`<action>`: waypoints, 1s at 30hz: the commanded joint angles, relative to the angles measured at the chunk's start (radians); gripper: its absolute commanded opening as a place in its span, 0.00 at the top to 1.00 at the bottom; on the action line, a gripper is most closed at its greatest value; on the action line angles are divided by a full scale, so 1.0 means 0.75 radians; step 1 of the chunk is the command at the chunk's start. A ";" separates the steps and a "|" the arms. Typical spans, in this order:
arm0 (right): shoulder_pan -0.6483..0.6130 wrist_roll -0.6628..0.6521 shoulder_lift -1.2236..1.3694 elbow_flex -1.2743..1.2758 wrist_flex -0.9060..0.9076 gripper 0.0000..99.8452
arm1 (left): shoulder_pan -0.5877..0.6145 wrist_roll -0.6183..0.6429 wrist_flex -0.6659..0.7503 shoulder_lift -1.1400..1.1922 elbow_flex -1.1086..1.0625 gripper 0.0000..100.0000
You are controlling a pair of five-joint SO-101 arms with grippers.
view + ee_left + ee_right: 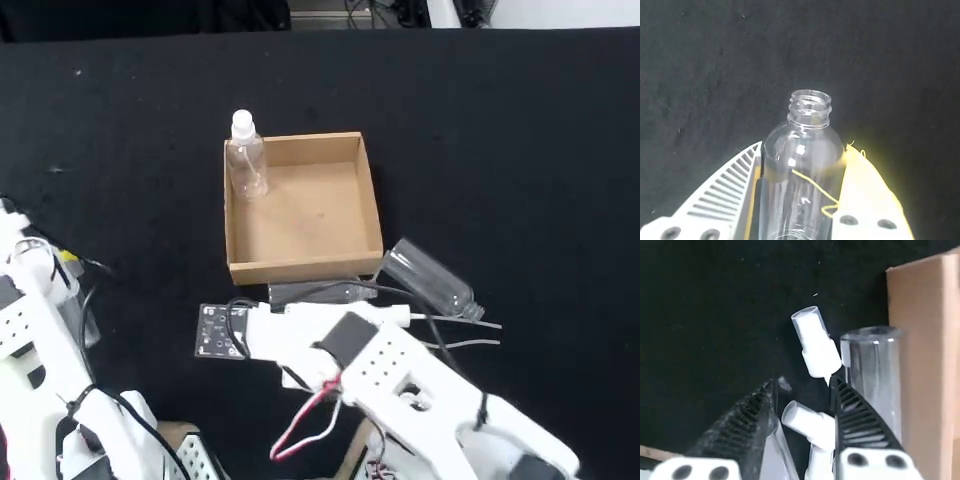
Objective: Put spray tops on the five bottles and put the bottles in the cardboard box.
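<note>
My left gripper [805,147] is shut on a clear bottle [807,150] whose threaded neck is open, with no top on it. My right gripper [802,385] is part open around a white spray top [807,422]. A second spray top [815,347] lies on the black cloth just beyond its fingertips. In the high view the right gripper [222,332] lies low in front of the cardboard box [300,268]. One bottle with a spray top [245,155] stands in the box's far left corner. Another topless bottle [430,280] lies to the right of the box.
A clear cylinder [872,365] lies against the box's front wall [925,340], also seen as a clear piece [315,292] in the high view. The left arm [30,320] is at the table's left edge. Thin white tubes [470,328] lie near the lying bottle.
</note>
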State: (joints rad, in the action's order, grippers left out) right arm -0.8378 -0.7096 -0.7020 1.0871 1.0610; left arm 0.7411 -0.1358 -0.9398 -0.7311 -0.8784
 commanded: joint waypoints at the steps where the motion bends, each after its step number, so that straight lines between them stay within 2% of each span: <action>1: -0.014 -0.041 0.095 -0.075 -0.113 0.84 | -0.009 0.145 0.176 -0.039 0.013 0.97; 5: -0.041 -0.065 0.128 -0.107 -0.158 0.84 | -0.005 0.237 0.344 -0.039 0.003 0.97; 12: -0.100 -0.065 0.132 -0.122 -0.166 0.84 | 0.001 0.315 0.462 -0.051 -0.103 0.97; 19: -0.155 -0.110 0.134 -0.126 -0.168 0.84 | 0.128 0.315 0.622 -0.053 -0.242 0.97; 25: -0.153 -0.121 0.161 -0.152 -0.168 0.84 | 0.150 0.315 0.597 -0.055 -0.247 0.97; 30: -0.133 -0.164 0.382 -0.238 -0.178 0.79 | 0.154 0.315 0.585 -0.055 -0.242 0.97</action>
State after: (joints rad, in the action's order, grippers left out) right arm -0.9452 -0.8216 -0.4979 0.9981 0.9429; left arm 0.8439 0.0882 -0.4979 -0.7311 -1.0794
